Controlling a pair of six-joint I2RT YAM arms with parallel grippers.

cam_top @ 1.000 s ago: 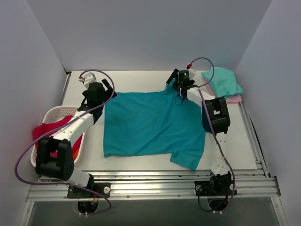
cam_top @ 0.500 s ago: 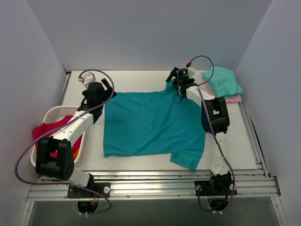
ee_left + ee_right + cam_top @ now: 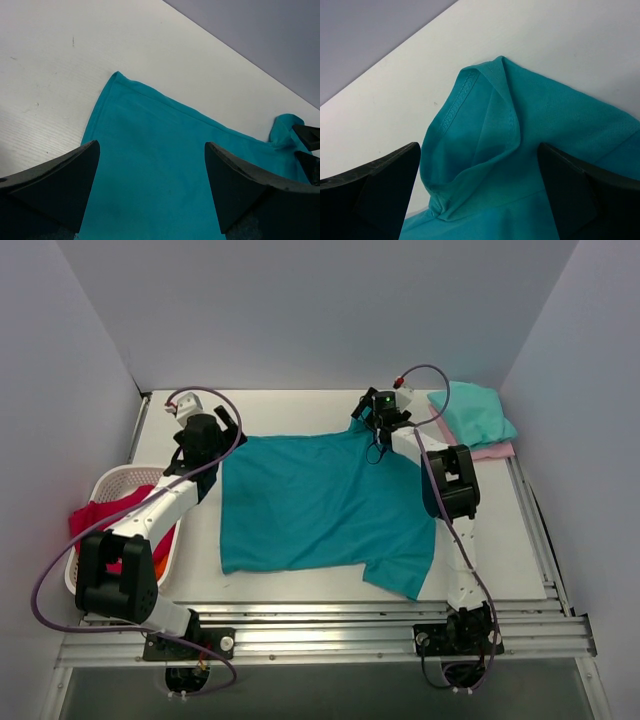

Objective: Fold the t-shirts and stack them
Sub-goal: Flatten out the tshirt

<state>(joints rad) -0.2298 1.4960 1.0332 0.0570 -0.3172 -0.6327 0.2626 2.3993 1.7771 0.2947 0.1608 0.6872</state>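
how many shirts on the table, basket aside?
3: teal shirt spread mid-table; mint shirt folded far right; pink shirt under it. Red cloth in the basket may be more.

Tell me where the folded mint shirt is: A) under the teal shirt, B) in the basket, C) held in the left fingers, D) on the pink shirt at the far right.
D: the mint shirt lies folded on the pink shirt at the far right.

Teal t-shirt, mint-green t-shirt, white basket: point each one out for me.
teal t-shirt (image 3: 320,505): top external view, middle of its spread-out body.
mint-green t-shirt (image 3: 475,415): top external view, centre of the folded bundle.
white basket (image 3: 120,476): top external view, its far rim.
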